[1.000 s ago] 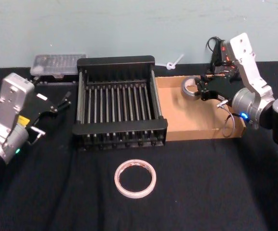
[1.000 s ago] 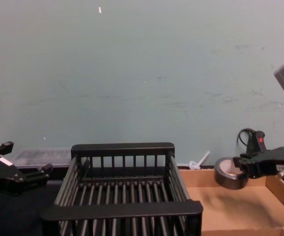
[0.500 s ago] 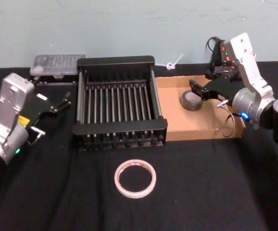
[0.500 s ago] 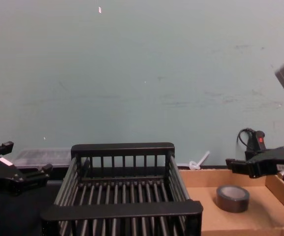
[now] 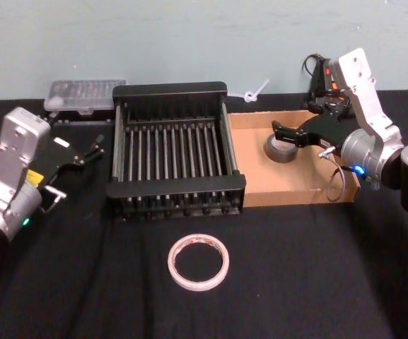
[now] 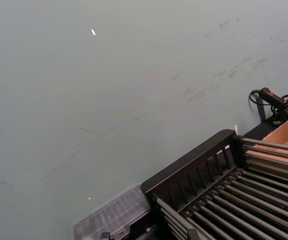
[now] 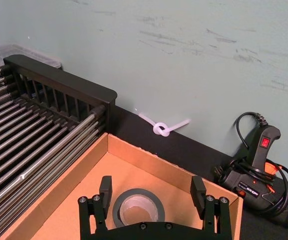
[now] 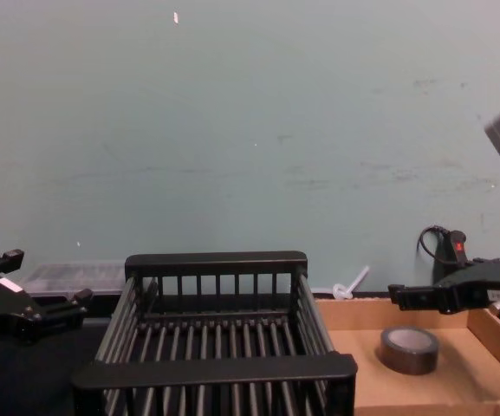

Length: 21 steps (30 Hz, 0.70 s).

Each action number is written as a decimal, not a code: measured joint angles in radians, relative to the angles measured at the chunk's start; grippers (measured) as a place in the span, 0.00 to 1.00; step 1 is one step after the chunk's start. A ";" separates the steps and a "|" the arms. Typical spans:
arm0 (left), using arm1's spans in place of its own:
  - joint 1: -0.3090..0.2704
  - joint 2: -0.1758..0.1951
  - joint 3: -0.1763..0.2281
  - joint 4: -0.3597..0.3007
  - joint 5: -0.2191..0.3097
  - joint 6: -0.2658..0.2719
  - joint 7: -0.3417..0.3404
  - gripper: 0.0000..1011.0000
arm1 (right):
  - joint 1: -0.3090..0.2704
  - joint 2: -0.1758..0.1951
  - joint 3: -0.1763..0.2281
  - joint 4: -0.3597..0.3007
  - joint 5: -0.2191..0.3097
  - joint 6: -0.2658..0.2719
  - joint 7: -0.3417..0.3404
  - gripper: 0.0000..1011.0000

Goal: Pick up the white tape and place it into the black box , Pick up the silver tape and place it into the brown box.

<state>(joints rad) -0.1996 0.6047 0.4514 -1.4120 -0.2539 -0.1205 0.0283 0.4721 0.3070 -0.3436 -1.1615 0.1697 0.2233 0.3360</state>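
Observation:
The silver tape (image 5: 281, 148) (image 8: 410, 349) lies flat on the floor of the brown box (image 5: 295, 185) (image 8: 462, 381), near its back. My right gripper (image 5: 292, 131) (image 7: 152, 187) hovers just above it, open. Its two fingers (image 7: 105, 186) stand wide apart on either side of the roll (image 7: 138, 210) without touching it. The white tape (image 5: 198, 263) lies flat on the black cloth in front of the black box (image 5: 170, 90) (image 8: 215, 368), which holds nothing. My left gripper (image 5: 92, 150) (image 8: 68, 308) is parked to the left of the black box.
A clear plastic case (image 5: 83, 95) sits behind the black box's left corner. A hot glue gun and a knotted white tie (image 7: 161, 128) lie behind the brown box by the wall. Open black cloth surrounds the white tape.
My right gripper opened and let go of the silver tape, which dropped from above the brown box onto its floor. The left arm stayed still.

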 joint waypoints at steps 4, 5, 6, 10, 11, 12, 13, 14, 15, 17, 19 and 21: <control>0.000 0.000 0.000 0.000 0.000 0.000 0.000 0.99 | 0.000 0.000 0.000 0.000 0.000 0.000 0.000 0.99; 0.000 0.000 0.000 0.000 0.000 0.000 0.000 0.99 | 0.000 0.000 0.000 0.000 0.000 0.000 0.000 0.99; 0.000 0.000 0.000 0.000 0.000 0.000 0.000 0.99 | 0.000 0.000 0.000 0.000 0.000 0.000 0.000 0.99; 0.000 0.000 0.000 0.000 0.000 0.000 0.000 0.99 | 0.000 0.000 0.000 0.000 0.000 0.000 0.000 0.99; 0.000 0.000 0.000 0.000 0.000 0.000 0.000 0.99 | 0.000 0.000 0.000 0.000 0.000 0.000 0.000 0.99; 0.000 0.000 0.000 0.000 0.000 0.000 0.000 0.99 | 0.000 0.000 0.000 0.000 0.000 0.000 0.000 0.99; 0.000 0.000 0.000 0.000 0.000 0.000 0.000 0.99 | 0.000 0.000 0.000 0.000 0.000 0.000 0.000 0.99; 0.000 0.000 0.000 0.000 0.000 0.000 0.000 0.99 | -0.002 0.000 0.001 -0.002 0.001 0.000 0.001 0.99; 0.000 0.000 0.000 0.000 0.000 0.000 0.000 0.99 | -0.004 0.000 0.003 -0.004 0.001 0.000 0.002 0.99; 0.000 0.000 0.000 0.000 0.000 0.000 0.000 0.99 | -0.009 0.000 0.006 -0.010 0.004 0.001 0.005 0.99; 0.000 0.000 0.000 0.000 0.000 0.000 0.000 0.99 | -0.019 0.000 0.012 -0.023 0.009 0.004 0.009 0.99; 0.000 0.000 0.000 0.000 0.000 0.000 0.000 0.99 | -0.032 0.003 0.019 -0.043 0.016 0.010 0.013 0.99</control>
<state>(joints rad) -0.1995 0.6047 0.4514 -1.4119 -0.2539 -0.1205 0.0283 0.4401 0.3104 -0.3244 -1.2043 0.1855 0.2330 0.3495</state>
